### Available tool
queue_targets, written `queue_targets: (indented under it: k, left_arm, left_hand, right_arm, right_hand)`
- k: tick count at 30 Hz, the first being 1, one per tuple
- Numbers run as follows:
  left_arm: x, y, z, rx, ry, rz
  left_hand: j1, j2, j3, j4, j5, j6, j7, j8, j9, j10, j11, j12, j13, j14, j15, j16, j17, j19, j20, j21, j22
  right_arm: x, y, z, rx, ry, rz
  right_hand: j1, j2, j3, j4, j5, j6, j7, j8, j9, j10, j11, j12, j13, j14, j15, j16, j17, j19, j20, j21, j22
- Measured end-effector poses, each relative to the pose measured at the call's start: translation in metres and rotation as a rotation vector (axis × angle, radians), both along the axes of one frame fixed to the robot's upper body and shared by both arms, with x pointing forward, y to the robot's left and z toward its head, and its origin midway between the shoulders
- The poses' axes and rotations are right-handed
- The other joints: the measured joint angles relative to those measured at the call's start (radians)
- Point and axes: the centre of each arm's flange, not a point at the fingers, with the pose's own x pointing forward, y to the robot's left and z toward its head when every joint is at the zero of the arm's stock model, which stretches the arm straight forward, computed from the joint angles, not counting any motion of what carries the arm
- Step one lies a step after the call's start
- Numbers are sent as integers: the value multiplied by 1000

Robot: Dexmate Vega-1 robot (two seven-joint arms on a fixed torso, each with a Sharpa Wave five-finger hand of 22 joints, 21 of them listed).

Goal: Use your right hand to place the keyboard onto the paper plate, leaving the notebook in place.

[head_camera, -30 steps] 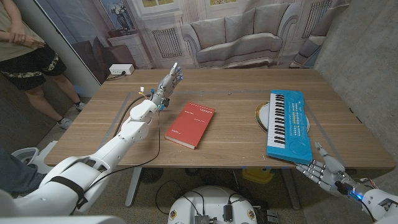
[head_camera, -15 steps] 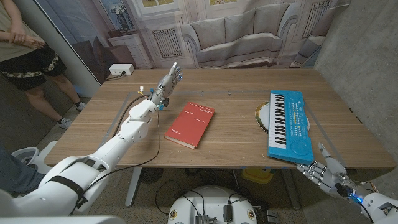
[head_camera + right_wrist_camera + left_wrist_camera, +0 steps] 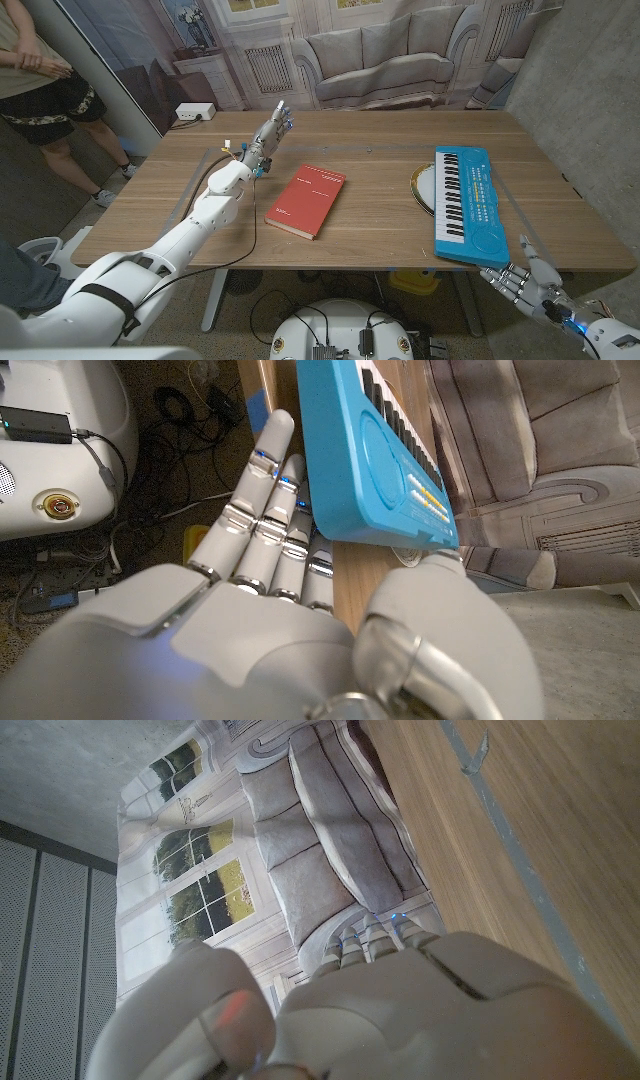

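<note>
The blue toy keyboard (image 3: 468,205) lies lengthwise at the table's right side. Its far half covers part of the paper plate (image 3: 418,187), and its near end juts a little over the front edge. My right hand (image 3: 525,285) is just in front of that front edge, by the keyboard's near end, fingers spread and holding nothing. In the right wrist view its fingers (image 3: 262,510) reach up beside the table edge near the keyboard (image 3: 370,450). The red notebook (image 3: 306,200) lies at the table's middle. My left hand (image 3: 272,130) is raised at the far left, fingers extended and empty.
A person (image 3: 40,85) stands beyond the table's left end. A white power strip (image 3: 195,112) sits by the wall behind the table. A sofa backdrop hangs behind the far edge. Bare wood lies between the notebook and the plate.
My right hand has moved slightly right, still by the keyboard's near end. The keyboard's near end has shifted slightly right and toward the front edge. The left arm has not moved.
</note>
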Motion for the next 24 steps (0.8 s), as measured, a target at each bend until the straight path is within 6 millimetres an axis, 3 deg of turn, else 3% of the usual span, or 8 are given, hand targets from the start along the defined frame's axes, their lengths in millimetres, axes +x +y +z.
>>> queue_targets:
  k: [10,19,20,24]
  left_arm:
    - [0,1,-2,-6,1,-3]
    - [-2,3,-5,-10,0,-1]
    - [-2,4,-5,-14,1,3]
    - [-2,4,-6,-17,1,4]
  left_hand:
    - [0,0,-4,4,0,0,0,0,0,0,0,0,0,0,0,0,0,0,0,0,0]
    - [0,0,-4,4,0,0,0,0,0,0,0,0,0,0,0,0,0,0,0,0,2]
    - [0,0,-4,4,0,0,0,0,0,0,0,0,0,0,0,0,0,0,0,0,2]
    - [0,0,-8,0,0,0,0,0,0,0,0,0,0,0,0,0,0,0,0,0,2]
  right_arm:
    - [0,2,10,-24,-19,7]
    - [2,3,22,-48,-35,23]
    - [4,4,31,-65,-50,30]
    - [4,5,38,-86,-49,36]
  right_hand:
    - [-12,-1,-4,4,0,0,0,0,-1,-14,14,1,-3,0,0,0,-2,5,5,-1,0]
    - [-17,1,-11,3,8,6,27,4,-4,-11,11,1,-3,4,3,0,-1,21,0,-10,0]
    - [-17,2,-11,3,8,6,27,4,-4,-11,11,1,-3,6,5,0,-1,21,0,-10,0]
    - [-22,7,-11,3,8,2,31,4,-5,-11,11,1,-3,7,7,6,-1,21,0,-14,0]
